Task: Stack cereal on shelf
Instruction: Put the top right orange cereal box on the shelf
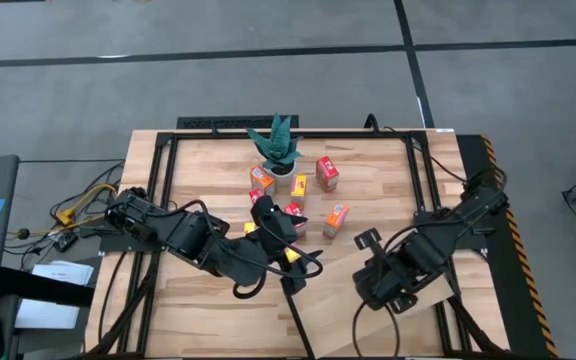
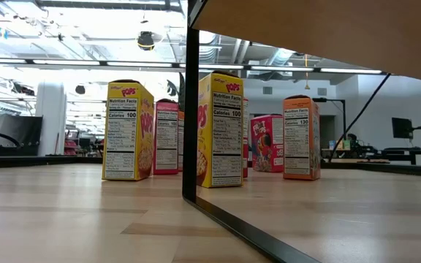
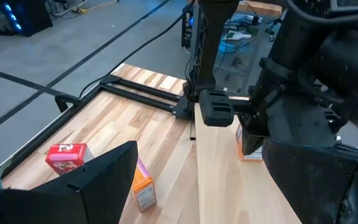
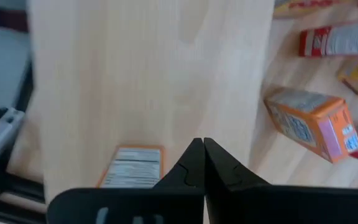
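— Though spread so wide, holding anything with the left claw (image 3: 202, 149)?

— Nothing. Fingers (image 3: 104, 177) parted and empty, probably set that wide to take a box across its narrow sides.

— And the right claw (image 4: 199, 146)?

— Pinched together on nothing, tips pointing down over the large flat pale wooden shelf board with the dark edge (image 4: 148, 74). Closed like that, looks meant to nudge or steady the board rather than grip it. Cannot tell whether touching.

— Whereabouts of the small red, yellow and orange cardboard cereal boxes (image 1: 326, 172)?

— Mostly upright in a loose cluster on the planked wooden tabletop (image 1: 188, 170), ahead of the left claw and off to one side of the right claw, near the green potted plant (image 1: 276, 145). Set on end with gaps between, so easy to reach around. One small orange box with a printed panel (image 4: 132, 169) close under the right claw's tips, at the board; resting on it or only against it, cannot say.

— Closest pick for the left claw?

— Another orange box (image 3: 143, 190), just beside its near finger and clear of the board's edge.

— How far along?

— Early, by the look of it: nearly every box off the shelf.

— Risks?

— Tall, light boxes, so easily toppled by a glancing finger. Two arms crowded near the board too, so worth approaching slowly.
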Controlling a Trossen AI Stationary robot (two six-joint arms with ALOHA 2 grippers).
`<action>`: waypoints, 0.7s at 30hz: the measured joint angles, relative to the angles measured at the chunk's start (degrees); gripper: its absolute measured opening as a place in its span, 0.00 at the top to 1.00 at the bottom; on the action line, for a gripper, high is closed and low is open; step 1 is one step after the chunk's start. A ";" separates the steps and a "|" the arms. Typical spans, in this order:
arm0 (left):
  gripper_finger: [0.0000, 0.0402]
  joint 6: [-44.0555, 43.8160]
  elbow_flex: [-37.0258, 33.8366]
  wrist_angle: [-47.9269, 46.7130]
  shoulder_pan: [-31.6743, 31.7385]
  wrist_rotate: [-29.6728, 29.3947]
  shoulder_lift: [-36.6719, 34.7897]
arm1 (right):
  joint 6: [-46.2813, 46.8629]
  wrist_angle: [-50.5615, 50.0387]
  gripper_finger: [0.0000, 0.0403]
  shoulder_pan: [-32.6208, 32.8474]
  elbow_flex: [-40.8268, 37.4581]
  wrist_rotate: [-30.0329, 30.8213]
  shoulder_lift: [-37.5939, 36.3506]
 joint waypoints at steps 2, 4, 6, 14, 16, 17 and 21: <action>0.16 0.00 0.01 -0.32 0.00 -0.04 0.00 | -0.90 0.28 0.98 -0.02 0.00 0.00 0.78; 0.16 -0.02 0.01 -0.62 0.00 -0.07 0.00 | -2.23 0.13 0.98 0.04 0.00 0.05 1.49; 0.16 -0.04 0.01 -1.13 0.00 -0.04 0.00 | -3.32 0.18 0.98 -0.11 0.02 0.07 2.08; 0.16 -0.15 0.01 -2.81 0.00 0.02 0.00 | -3.26 0.11 0.97 -2.01 0.04 0.07 2.80; 0.16 -0.17 0.01 -3.01 -0.01 0.04 -0.01 | -2.18 0.20 0.98 -2.67 0.04 0.07 2.81; 0.16 -0.34 0.01 -3.24 0.00 0.04 0.00 | -1.88 0.23 0.98 -2.87 0.04 0.07 2.79; 0.16 -0.59 0.01 -3.68 0.00 0.73 0.00 | -0.34 0.19 0.97 -3.00 0.04 0.07 2.66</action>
